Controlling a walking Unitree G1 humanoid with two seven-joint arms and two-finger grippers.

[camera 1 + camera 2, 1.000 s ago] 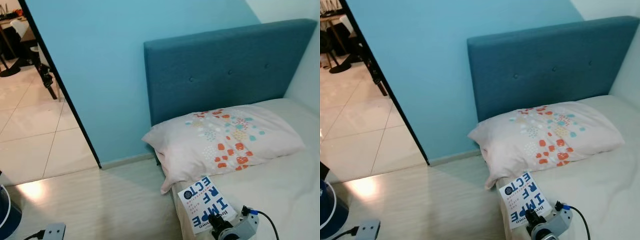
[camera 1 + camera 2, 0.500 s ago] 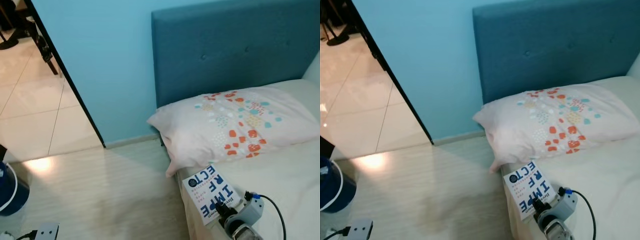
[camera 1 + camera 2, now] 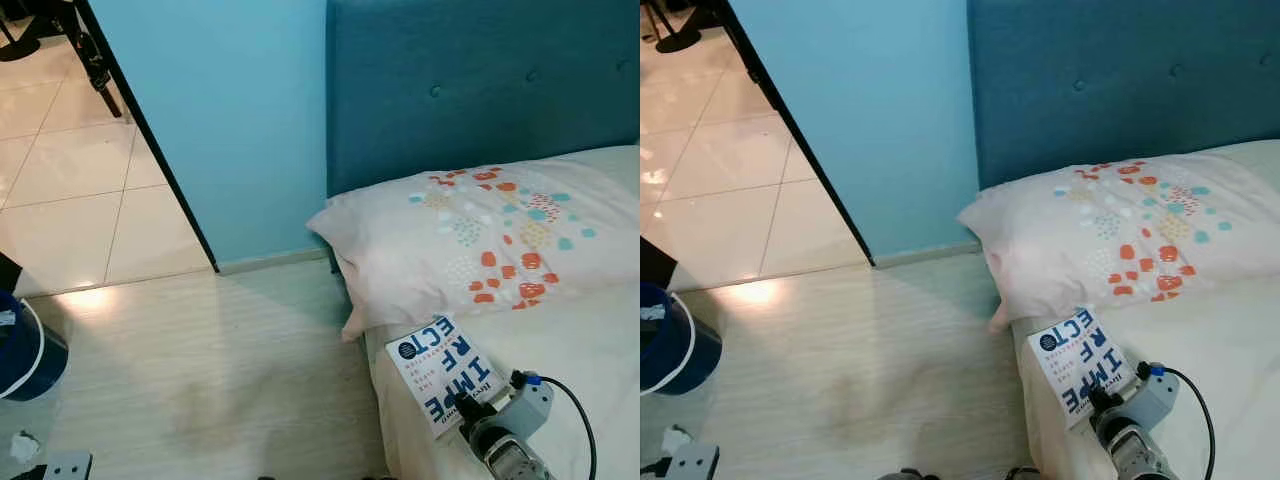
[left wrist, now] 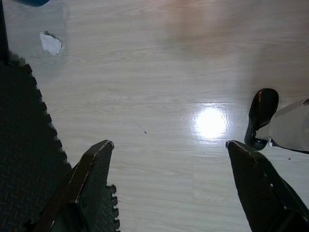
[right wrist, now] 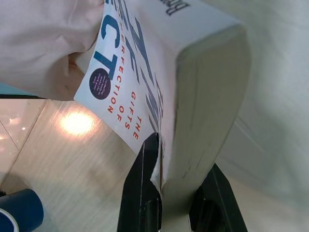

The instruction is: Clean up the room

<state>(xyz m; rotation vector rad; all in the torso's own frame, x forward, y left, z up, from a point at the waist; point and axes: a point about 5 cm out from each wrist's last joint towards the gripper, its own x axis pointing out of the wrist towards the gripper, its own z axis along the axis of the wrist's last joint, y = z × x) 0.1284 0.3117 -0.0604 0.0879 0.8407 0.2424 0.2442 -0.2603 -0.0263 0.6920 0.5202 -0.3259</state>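
The scene is a bedroom corner with a light wood-grain plank floor [image 3: 220, 370], a light blue wall [image 3: 230, 120] and a bed with a cream sheet [image 3: 590, 340] set against a teal upholstered headboard [image 3: 480, 90].

Right gripper [image 5: 171, 191]: the two black fingers [image 5: 142, 183] are clamped on the lower edge of a white paperback book with large blue cover lettering [image 3: 443, 372], one finger on the cover and the other on the back cover. In the head views the right gripper sits at the near edge of the bed, with its silver wrist housing [image 3: 515, 435] and a black cable [image 3: 575, 410] just behind it. The book lies at the near corner of the mattress, with its far end just beside a pale pink pillow printed with orange and blue patches [image 3: 470, 240]. The pillow rests against the foot of the headboard, and one corner overhangs the side of the bed.

Left gripper [image 4: 169, 150]: the fingers are spread wide apart and hold nothing. They point down at the plank floor. A dark textured mat with an interlocking toothed edge [image 4: 29, 159] lies beside one finger. A black rounded robot foot [image 4: 260, 116] stands near the other.

A small crumpled white paper scrap [image 3: 22, 446] lies on the floor near a dark blue round bin with a white rim [image 3: 25, 350]. Past a black door frame [image 3: 150, 140], the floor changes to glossy cream tiles [image 3: 80, 190].
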